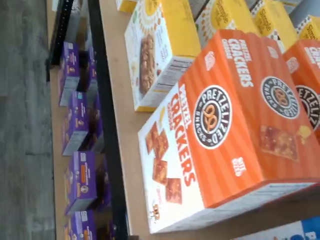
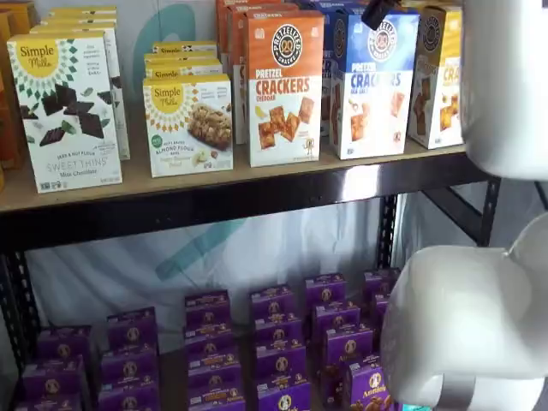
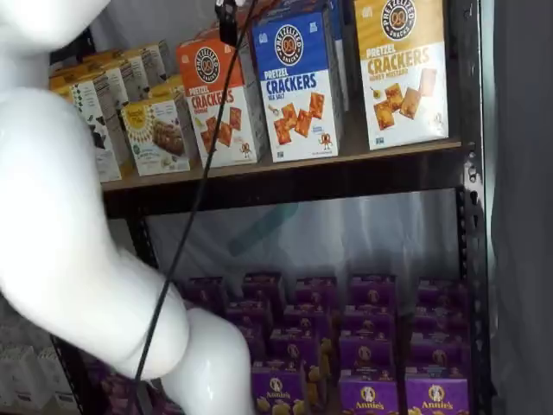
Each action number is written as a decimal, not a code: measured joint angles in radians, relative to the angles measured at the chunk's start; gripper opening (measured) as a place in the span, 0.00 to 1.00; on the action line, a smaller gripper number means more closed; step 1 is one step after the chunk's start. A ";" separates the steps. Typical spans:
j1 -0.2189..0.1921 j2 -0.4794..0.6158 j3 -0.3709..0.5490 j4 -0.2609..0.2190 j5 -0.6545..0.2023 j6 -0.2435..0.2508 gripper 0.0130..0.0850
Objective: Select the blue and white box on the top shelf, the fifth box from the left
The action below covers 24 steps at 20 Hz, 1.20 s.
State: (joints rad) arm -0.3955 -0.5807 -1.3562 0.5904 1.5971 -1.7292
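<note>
The blue and white box [image 2: 372, 86] stands upright on the top shelf [image 2: 214, 205], between an orange-topped cracker box [image 2: 285, 86] and a yellow-topped cracker box [image 2: 437, 77]. It also shows in a shelf view [image 3: 298, 86]. Only a blue corner [image 1: 302, 227] of it shows at the edge of the wrist view, beside the orange box [image 1: 225, 125]. The gripper [image 2: 377, 13] shows only as a black piece at the frame edge, in front of the blue box's upper left corner. In a shelf view [image 3: 227, 22] it hangs with a cable between the orange and blue box tops. No gap shows.
Simple Mills boxes [image 2: 188, 124] stand further left on the top shelf. Purple boxes [image 2: 274, 342] fill the lower shelf. The white arm [image 2: 479, 325] covers the right of one shelf view and the left of the other [image 3: 69, 216]. A black upright [image 3: 471, 216] stands at the shelf's right end.
</note>
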 joint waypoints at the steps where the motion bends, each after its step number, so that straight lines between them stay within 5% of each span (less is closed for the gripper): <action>1: 0.006 0.012 -0.008 -0.007 -0.007 0.000 1.00; 24: 0.048 0.290 -0.233 -0.114 0.006 -0.030 1.00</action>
State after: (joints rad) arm -0.3472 -0.2903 -1.5895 0.4761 1.6035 -1.7590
